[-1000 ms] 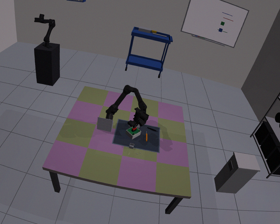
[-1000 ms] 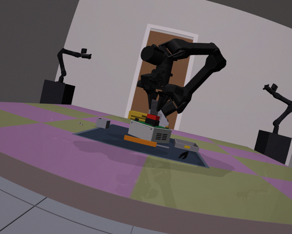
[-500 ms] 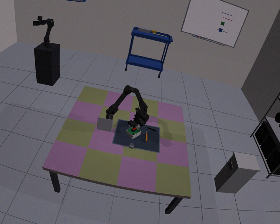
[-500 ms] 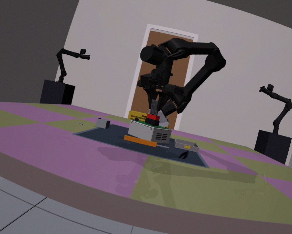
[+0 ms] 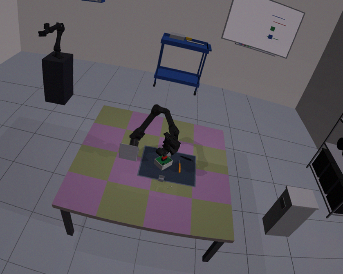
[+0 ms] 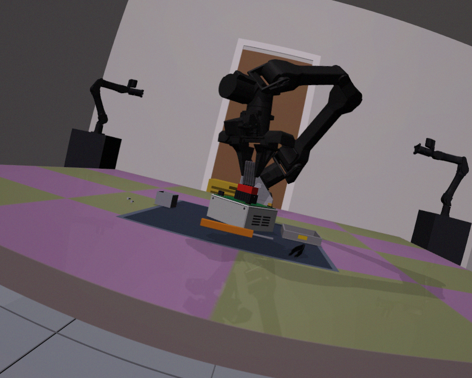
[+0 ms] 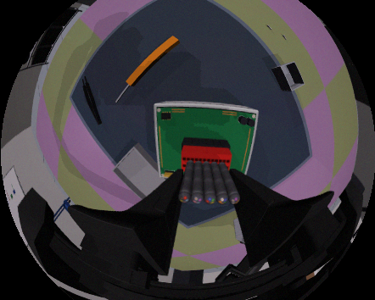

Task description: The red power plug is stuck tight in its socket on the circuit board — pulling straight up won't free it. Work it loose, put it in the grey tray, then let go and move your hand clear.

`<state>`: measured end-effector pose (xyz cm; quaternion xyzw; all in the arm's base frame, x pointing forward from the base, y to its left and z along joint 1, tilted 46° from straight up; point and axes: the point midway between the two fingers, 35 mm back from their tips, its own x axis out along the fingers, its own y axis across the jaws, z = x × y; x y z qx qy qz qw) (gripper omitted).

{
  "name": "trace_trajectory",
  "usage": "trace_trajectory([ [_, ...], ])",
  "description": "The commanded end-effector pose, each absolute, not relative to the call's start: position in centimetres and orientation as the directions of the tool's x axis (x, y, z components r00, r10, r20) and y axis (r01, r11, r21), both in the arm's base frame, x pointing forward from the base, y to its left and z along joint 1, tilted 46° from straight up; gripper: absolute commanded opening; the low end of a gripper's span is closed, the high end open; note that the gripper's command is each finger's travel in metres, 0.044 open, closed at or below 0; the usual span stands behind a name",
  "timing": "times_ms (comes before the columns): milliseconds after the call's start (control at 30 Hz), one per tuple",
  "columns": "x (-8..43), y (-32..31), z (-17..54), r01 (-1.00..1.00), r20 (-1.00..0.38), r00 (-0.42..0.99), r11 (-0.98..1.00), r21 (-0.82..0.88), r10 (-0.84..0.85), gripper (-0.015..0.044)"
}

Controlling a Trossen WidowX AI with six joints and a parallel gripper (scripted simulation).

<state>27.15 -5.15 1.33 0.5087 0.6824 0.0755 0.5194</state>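
- My end effector [image 5: 165, 155] [image 6: 249, 174] [image 7: 205, 175] pointed down over the work, its fingers clenched on the grey cables [image 6: 249, 171] [image 7: 208, 182] of the red power plug [image 5: 164, 157] [image 6: 247, 189] [image 7: 206, 153]; I had a grasp of it by that bundle, one finger on either side.
- The plug's red body sat below the fingertips, upright on the black socket [image 6: 246, 196] [image 7: 205, 142]. I could not tell from my views whether it had loosened at all.
- Under the socket I saw the green circuit board [image 5: 160, 161] [image 6: 225, 198] [image 7: 191, 127], set in the top of a white housing [image 5: 162, 166] [image 6: 226, 212] [image 7: 155, 140].
- The grey tray [image 6: 290, 235] [image 7: 140, 169], with its yellow label, stood near the housing; the plug was outside it.
- An orange-handled screwdriver [image 5: 179, 167] [image 6: 226, 227] [image 7: 152, 61] lay on the dark mat [image 5: 147, 169] [image 6: 165, 220] [image 7: 237, 51] beside the housing, and a black two-pronged tool [image 5: 186, 158] [image 6: 297, 250] [image 7: 92, 102] lay beyond its metal tip.
- Across from them, a small open box [image 5: 161, 178] [image 6: 166, 199] [image 7: 291, 75] stood at the mat's edge.
- The mat lay on the pink-and-olive checkered counter [image 5: 123, 201] [image 6: 118, 255] [image 7: 335, 55].
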Motion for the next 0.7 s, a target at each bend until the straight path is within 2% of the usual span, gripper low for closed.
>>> trace_trajectory([
  [0, 26.5, -6.6, 1.6, 0.631, -0.617, 0.101, 0.43, 0.646, 0.78, 0.0],
  [433, 28.0, -5.6, 3.2, 0.634, -0.767, -0.072, 0.623, 0.459, 0.638, 0.0],
  [667, 27.5, -6.0, 2.9, 0.638, -0.725, -0.017, 0.566, 0.522, 0.688, 0.0],
])
